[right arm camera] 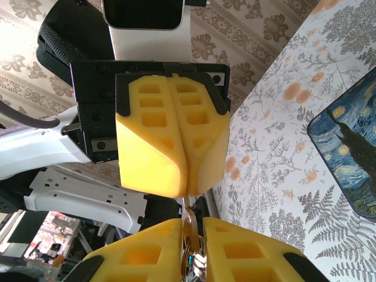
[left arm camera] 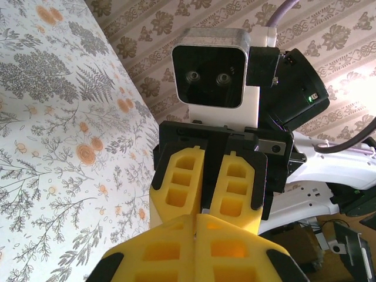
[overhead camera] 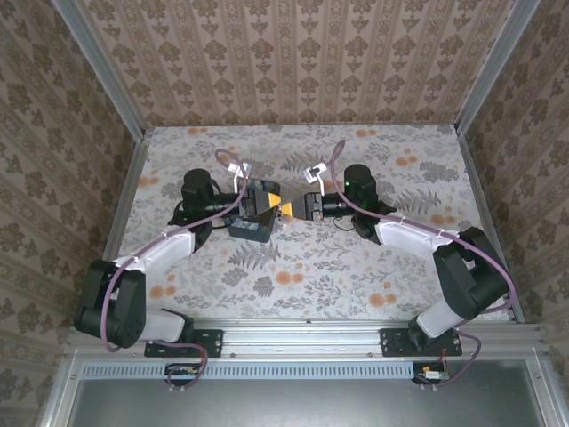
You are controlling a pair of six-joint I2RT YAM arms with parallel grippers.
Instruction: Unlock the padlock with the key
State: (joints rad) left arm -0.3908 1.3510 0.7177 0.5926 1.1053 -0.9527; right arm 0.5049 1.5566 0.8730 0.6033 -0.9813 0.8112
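The task looked to be at its middle step: something small and metal was in the air, being passed from the left gripper to the right, but nothing showed the lock open.

From above, the left gripper (overhead camera: 274, 204) and the right gripper (overhead camera: 292, 209) met tip to tip over the middle of the desk, a little toward its far edge. They hung well above a dark blue tin (overhead camera: 249, 227) lying there. At that range the metal thing was too small to make out.

The right wrist view gave the detail. The right gripper (right arm camera: 192, 229) had its jaws narrow around a brass-coloured piece with silvery metal below it. Facing it, the left gripper (right arm camera: 187, 191) had its jaws pressed fully together. A thin sliver of metal poked out from between them toward the brass piece. Whether it was part of the same thing or its tip was merely touching it could not be told.

The left wrist view showed how well the two lined up: the right gripper (left arm camera: 207, 205) sat square on, just beyond the left gripper (left arm camera: 195, 226). The tin (right arm camera: 346, 158) also showed its swirl pattern in the right wrist view.

By my reading, closing the right gripper on the thing and letting go with the left were next.
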